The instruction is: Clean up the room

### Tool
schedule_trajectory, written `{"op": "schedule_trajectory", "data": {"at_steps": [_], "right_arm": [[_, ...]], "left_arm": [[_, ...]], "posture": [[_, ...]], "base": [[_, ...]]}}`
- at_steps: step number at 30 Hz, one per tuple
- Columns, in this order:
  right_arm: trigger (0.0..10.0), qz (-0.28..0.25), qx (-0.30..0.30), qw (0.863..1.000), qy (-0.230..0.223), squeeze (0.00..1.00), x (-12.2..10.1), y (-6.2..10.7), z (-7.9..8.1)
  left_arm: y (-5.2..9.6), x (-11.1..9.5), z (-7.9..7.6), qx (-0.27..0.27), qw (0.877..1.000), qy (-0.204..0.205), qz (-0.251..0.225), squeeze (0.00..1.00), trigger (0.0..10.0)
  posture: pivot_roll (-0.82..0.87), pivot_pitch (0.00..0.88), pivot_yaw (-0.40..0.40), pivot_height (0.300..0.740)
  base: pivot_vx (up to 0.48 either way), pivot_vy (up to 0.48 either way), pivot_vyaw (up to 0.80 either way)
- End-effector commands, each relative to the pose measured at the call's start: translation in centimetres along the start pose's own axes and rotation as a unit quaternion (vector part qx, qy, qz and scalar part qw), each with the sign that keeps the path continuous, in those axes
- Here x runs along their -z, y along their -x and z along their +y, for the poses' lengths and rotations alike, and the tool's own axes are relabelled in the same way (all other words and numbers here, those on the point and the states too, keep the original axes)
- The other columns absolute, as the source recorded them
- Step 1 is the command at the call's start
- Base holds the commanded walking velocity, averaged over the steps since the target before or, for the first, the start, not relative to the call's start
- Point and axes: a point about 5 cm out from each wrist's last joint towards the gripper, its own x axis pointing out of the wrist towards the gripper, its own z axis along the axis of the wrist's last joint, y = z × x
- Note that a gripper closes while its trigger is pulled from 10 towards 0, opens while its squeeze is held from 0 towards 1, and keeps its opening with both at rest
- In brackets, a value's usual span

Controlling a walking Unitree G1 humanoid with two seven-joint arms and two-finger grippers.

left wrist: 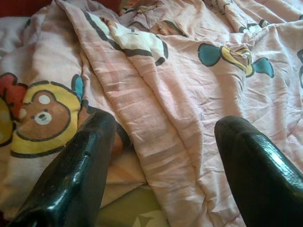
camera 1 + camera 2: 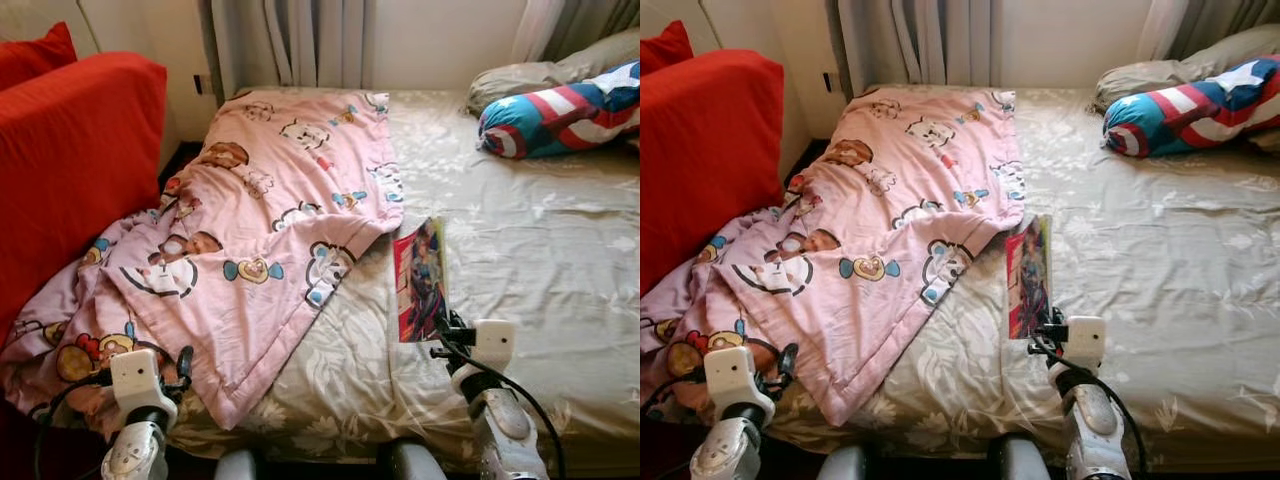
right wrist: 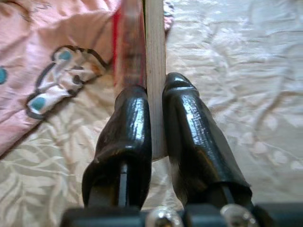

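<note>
**Bed and surroundings: placement record**

Bed [image 2: 520,300]: directly before me, running away toward the curtains [image 2: 300,40] at the far wall.
Blanket [image 2: 260,230]: spread over the bed's left part, its near end spilling off the left edge.
Sofa [image 2: 70,160]: left of the bed, beside the blanket's hanging end.
Pillows [image 2: 560,100]: far right corner of the bed, one lying before the other.
Book [image 2: 420,280]: upright on edge between my right gripper [image 3: 156,118] fingers, above the bed sheet, just right of the blanket's near edge.
My left gripper [image 1: 161,156]: over the blanket's near left part, fingers apart.
</note>
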Motion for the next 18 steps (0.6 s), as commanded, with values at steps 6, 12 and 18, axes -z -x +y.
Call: {"op": "schedule_trajectory", "data": {"at_steps": [6, 12, 18], "right_arm": [[10.0, -0.012, -0.016, 1.000, 0.003, 0.00, -1.0, -0.9, 1.0], [10.0, -0.008, -0.021, 0.999, 0.025, 0.00, -0.4, -0.2, 0.2], [10.0, -0.011, 0.013, 1.000, 0.001, 0.00, -0.6, -0.3, -0.3]], "left_arm": [[0.6, 2.9, 0.9, -0.018, 0.997, 0.012, 0.068, 0.00, 10.0], [1.9, 6.0, 2.2, -0.029, 0.988, 0.004, 0.149, 0.00, 10.0], [3.6, 8.3, 2.5, -0.033, 0.978, -0.007, 0.207, 0.00, 10.0]], "posture": [[0.03, 0.000, -0.012, 0.663], [0.03, 0.000, -0.019, 0.698], [0.03, 0.000, -0.018, 0.721]], "base": [[0.000, 0.000, 0.00], [0.000, 0.000, 0.00], [0.000, 0.000, 0.00]]}}
